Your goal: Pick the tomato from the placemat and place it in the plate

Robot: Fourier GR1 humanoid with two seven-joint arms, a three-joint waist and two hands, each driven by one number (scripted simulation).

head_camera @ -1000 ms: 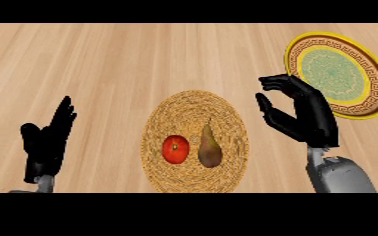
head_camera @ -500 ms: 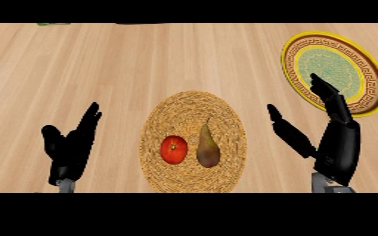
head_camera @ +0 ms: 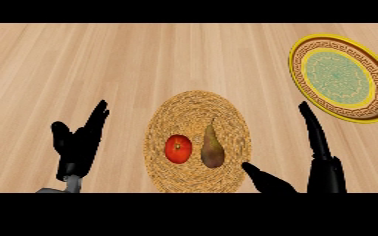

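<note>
A red tomato (head_camera: pixel 178 148) lies on the round woven placemat (head_camera: pixel 193 110), left of a brown pear (head_camera: pixel 212 149). The yellow-rimmed plate (head_camera: pixel 298 75) with a green centre sits at the far right. My right hand (head_camera: pixel 322 147) is low at the right, open, fingers pointing up and thumb (head_camera: pixel 267 181) spread toward the placemat's lower right edge. It holds nothing. My left hand (head_camera: pixel 80 141) rests open at the lower left, fingers up, apart from the placemat.
The wooden counter (head_camera: pixel 111 65) spreads around the placemat and plate. Nothing else stands on it in this view.
My right hand has dropped lower and opened out, its thumb now spreading toward the placemat. The left hand shifted slightly right. Tomato and pear have not moved.
</note>
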